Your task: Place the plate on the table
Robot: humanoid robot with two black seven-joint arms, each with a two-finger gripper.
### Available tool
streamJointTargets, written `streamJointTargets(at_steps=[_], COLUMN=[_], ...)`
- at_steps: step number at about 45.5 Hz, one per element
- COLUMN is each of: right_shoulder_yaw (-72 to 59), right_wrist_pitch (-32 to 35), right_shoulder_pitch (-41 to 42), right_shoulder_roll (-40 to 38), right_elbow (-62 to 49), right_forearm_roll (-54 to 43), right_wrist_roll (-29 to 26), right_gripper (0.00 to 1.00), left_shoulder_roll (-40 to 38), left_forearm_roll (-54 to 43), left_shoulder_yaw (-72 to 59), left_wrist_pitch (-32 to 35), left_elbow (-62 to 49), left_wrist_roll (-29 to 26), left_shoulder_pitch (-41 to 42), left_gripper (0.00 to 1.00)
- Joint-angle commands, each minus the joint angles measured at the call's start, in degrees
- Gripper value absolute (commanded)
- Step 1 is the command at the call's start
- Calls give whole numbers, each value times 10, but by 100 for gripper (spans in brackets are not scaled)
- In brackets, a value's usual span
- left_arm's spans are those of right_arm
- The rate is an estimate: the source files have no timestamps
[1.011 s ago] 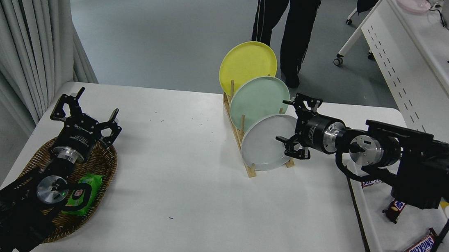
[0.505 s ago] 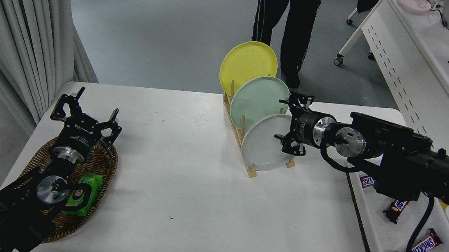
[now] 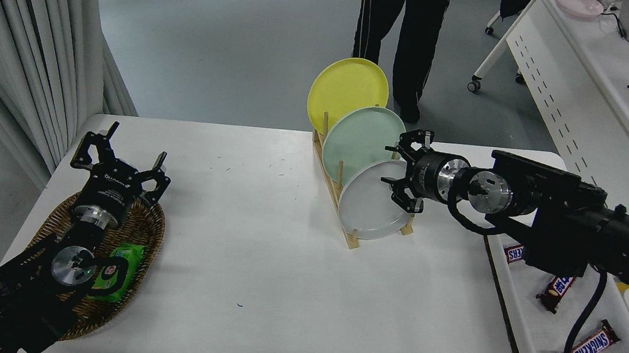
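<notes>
Since a second ago, your right tool (image 3: pixel 401 170) has slid leftward and a little up, from just off the right edge of the grey plate (image 3: pixel 366 207) to a spot right at that plate's upper right rim. Its fingers are spread apart, one above the rim and one lower down in front of the plate's face, and nothing is clamped between them. You cannot tell from this view whether either finger touches the plate.

You see the grey plate standing on edge in the nearest slot of the wooden rack (image 3: pixel 351 240), leaning back against the pegs. Behind it sits the green plate (image 3: pixel 361 138), and behind that the yellow plate (image 3: pixel 346 90), both upright in the same rack. The rack rests on the white tabletop (image 3: pixel 261 252), near its far edge and slightly right of the middle.

Your left tool (image 3: pixel 120 155) is parked at the lower left over a wicker basket (image 3: pixel 150 230), its fingers spread open and holding nothing. A green packet (image 3: pixel 121 270) lies in that basket.

At the right, a white tray (image 3: pixel 530 330) holds several chocolate bars (image 3: pixel 589 350), partly under your right arm. A person (image 3: pixel 403 29) in dark trousers stands beyond the far side of the tabletop, just behind the rack.
</notes>
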Motion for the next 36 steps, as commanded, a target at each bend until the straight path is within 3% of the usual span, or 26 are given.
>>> streamJointTargets(at_steps=[1, 36], right_shoulder_yaw=[5, 24], right_wrist_pitch=[0, 3], right_shoulder_pitch=[1, -1], right_shoulder_roll=[-1, -5], right_elbow=[0, 0], right_forearm_roll=[-2, -3], right_wrist_roll=[-11, -16], right_gripper=[43, 35], left_shoulder_roll=[0, 0], left_forearm_roll=[0, 0], left_shoulder_yaw=[0, 0], left_wrist_pitch=[0, 0], left_elbow=[0, 0], left_wrist_roll=[0, 0], left_shoulder_pitch=[0, 0], left_gripper=[100, 100])
